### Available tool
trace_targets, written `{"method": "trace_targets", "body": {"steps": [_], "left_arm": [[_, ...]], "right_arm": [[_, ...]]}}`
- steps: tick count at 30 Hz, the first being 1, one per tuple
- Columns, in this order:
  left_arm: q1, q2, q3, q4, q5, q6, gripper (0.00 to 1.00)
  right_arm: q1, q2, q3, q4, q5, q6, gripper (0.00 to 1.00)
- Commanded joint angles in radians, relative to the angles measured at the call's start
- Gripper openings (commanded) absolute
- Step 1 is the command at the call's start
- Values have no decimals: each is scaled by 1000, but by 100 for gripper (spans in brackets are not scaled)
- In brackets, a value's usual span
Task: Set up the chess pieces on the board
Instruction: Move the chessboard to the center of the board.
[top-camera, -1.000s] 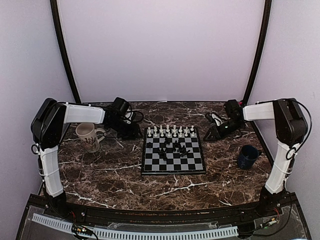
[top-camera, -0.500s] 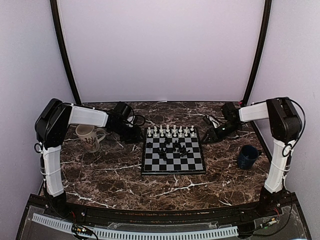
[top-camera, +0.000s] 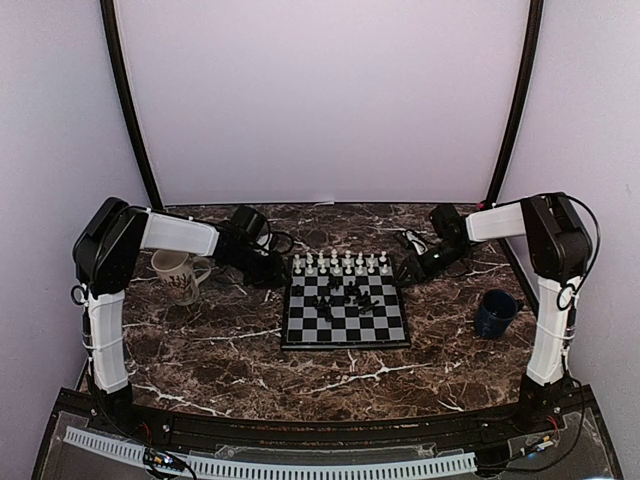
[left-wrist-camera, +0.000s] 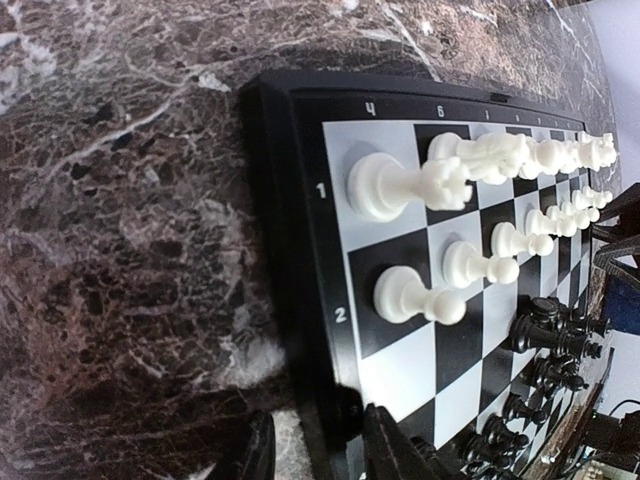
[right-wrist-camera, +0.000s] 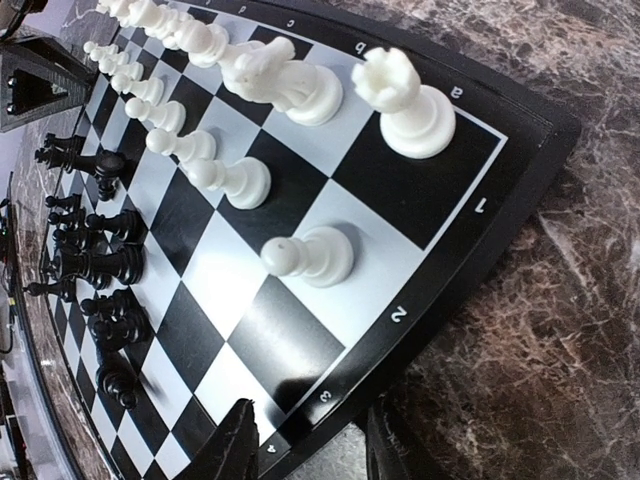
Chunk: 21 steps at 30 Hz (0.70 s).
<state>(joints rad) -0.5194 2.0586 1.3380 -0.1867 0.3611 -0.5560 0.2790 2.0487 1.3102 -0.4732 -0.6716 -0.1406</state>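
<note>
Small black-and-silver checked chessboard (top-camera: 345, 325) lying on brown marbled table (top-camera: 200, 350), tiny white chess pieces (left-wrist-camera: 405, 187) lining far rows, black chess pieces (left-wrist-camera: 548, 335) crowding mid-board, left gripper (left-wrist-camera: 315, 445) and right gripper (right-wrist-camera: 310, 440) hovering beside the board's far corners, fingers parted, gripping nothing.

We have a dark brown marble table (top-camera: 230, 350) with white veins. The board (top-camera: 345, 330) lies flat on it between the left claw (left-wrist-camera: 320, 452) and the right claw (right-wrist-camera: 310, 445), a far corner near each. A cream mug (top-camera: 178, 273) stands outboard of the left claw. A dark blue mug (top-camera: 495, 313) stands outboard of the right claw, nearer the arm bases.
</note>
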Motion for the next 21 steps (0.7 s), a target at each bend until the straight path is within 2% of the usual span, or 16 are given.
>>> {"method": "trace_targets", "body": {"steps": [1,8,21], "left_arm": [[-25,5,-7,-22,24,-5,32],[-77,-5,-29,-62,15,10,23],[-199,-130,-207,-51,-39,-33,14]], "right_arm": [[37,26,3,-37,-9,-12,37],[75,12,-35,-50,-15,-29,32],[107,-82,-151,-88,-10,-76,28]]}}
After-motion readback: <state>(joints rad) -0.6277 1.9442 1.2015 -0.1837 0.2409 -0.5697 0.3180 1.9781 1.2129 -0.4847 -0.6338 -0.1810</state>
